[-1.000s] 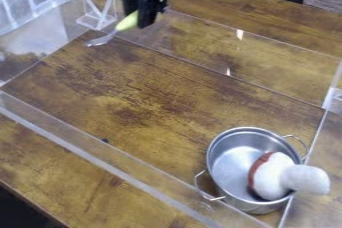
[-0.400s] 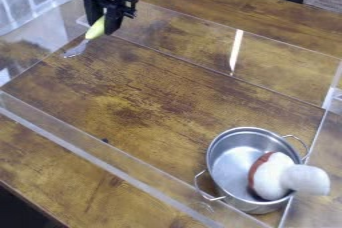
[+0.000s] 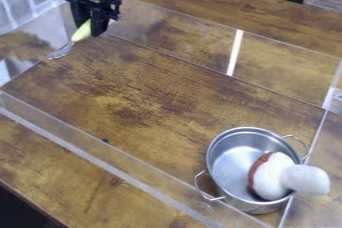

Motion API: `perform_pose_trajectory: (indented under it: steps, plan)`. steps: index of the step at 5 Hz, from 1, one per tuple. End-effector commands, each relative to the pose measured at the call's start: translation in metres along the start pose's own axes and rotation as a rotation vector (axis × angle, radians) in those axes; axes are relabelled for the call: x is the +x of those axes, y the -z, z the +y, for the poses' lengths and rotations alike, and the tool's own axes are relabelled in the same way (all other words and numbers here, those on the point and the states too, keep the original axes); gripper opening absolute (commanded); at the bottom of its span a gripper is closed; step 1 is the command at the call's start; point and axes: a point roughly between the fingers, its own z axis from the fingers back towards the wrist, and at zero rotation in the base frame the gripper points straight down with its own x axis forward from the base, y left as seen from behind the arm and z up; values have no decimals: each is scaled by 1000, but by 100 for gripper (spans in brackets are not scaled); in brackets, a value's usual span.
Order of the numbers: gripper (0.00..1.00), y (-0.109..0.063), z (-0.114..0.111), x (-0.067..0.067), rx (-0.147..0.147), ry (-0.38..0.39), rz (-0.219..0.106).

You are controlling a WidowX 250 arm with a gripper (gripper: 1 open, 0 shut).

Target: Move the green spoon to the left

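Clearly the gripper (image 3: 88, 22) is clamped tight on the spoon (image 3: 76, 35) by its thick handle, bowl hanging below-left of jaws; prob. light, stiff, metal end slippery.

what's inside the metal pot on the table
A white-and-red mushroom-like toy lies in the metal pot, its white end sticking out over the right rim. The rest of the pot's bottom that shows is bare. Whatever is under the toy is covered.
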Motion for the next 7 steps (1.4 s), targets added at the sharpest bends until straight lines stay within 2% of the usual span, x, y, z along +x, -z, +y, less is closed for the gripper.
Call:
perform_pose_trajectory:
  steps: [1, 2, 4, 7]
  plan:
    - [100, -20, 16, 6, 7, -39, -56]
    - [100, -22, 22, 16, 0, -58, -60]
    - [100, -28, 22, 29, -22, -5, -62]
    - [100, -35, 13, 32, -40, 118, -49]
